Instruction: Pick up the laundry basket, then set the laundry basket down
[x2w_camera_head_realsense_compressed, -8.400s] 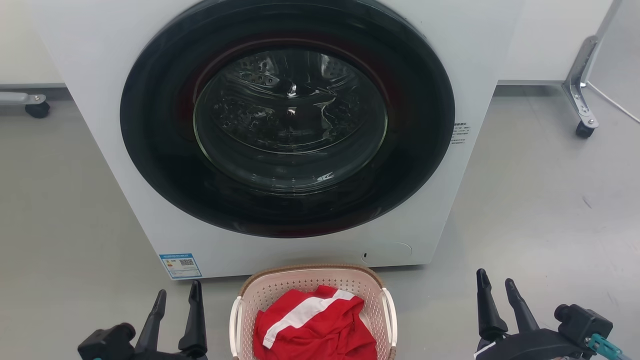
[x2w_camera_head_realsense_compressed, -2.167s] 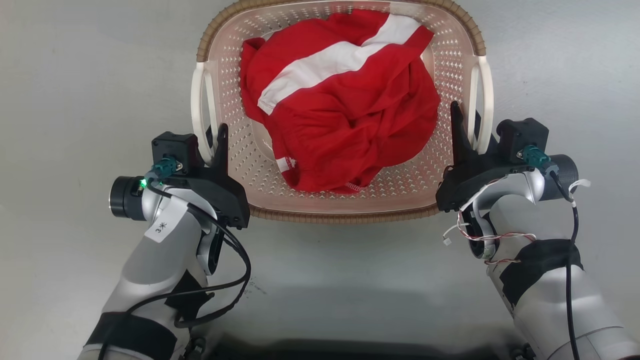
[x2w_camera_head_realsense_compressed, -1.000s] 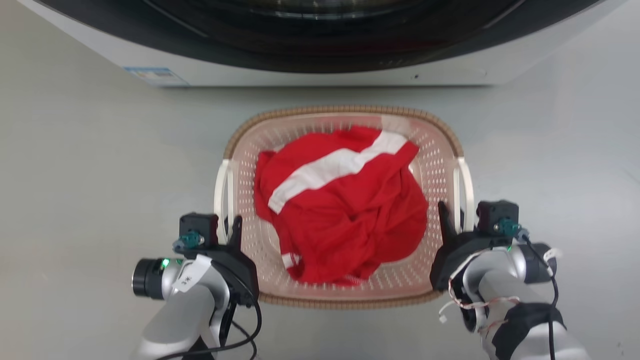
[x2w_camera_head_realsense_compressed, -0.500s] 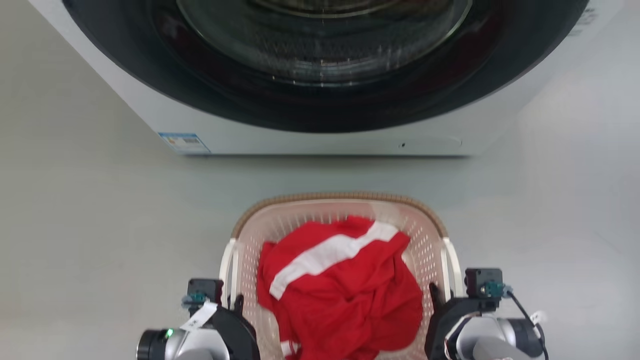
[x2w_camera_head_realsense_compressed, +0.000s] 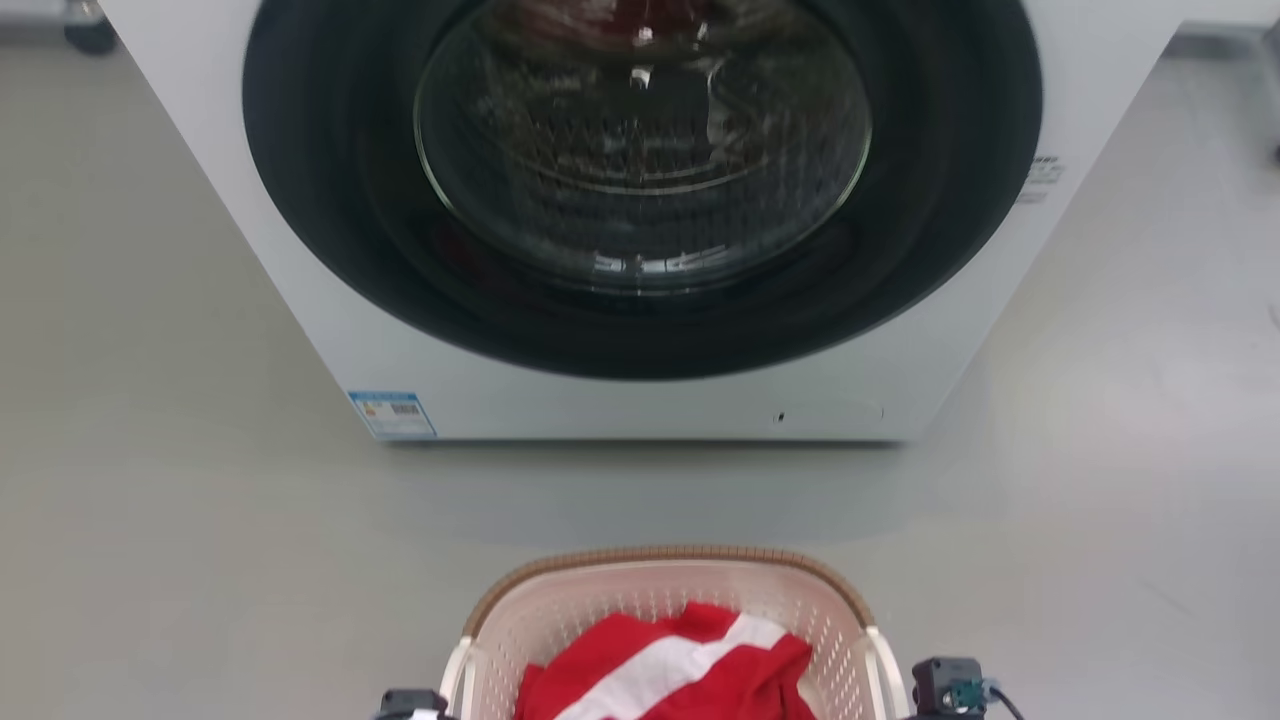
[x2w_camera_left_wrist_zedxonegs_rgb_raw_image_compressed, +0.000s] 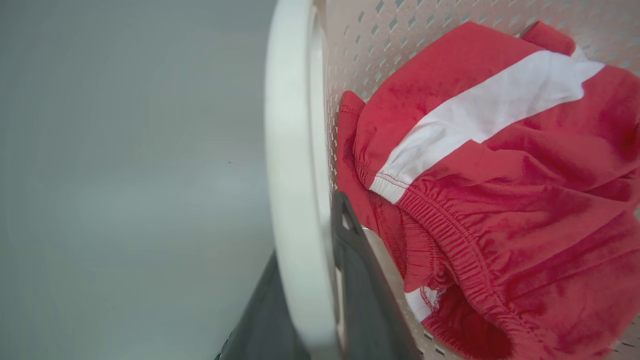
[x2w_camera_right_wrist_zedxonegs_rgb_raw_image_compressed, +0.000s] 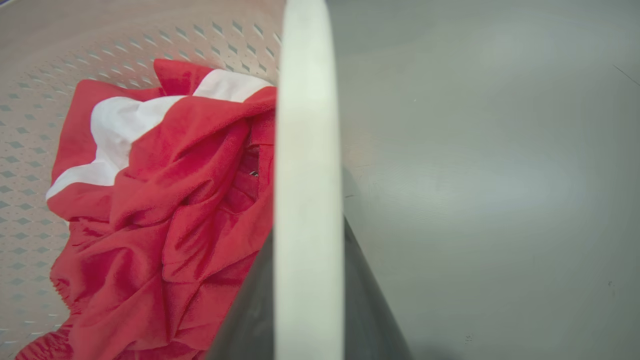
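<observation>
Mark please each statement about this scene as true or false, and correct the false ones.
1. The laundry basket touches the washing machine. False: a strip of bare floor lies between them.
2. A red garment with a white stripe lies in the basket. True.
3. The fingers of the left gripper stand one on each side of the left white handle. True.
4. The round glass door of the machine hangs open. False: it is shut.
5. The right gripper grips the red garment. False: its fingers close around the right white handle.
</observation>
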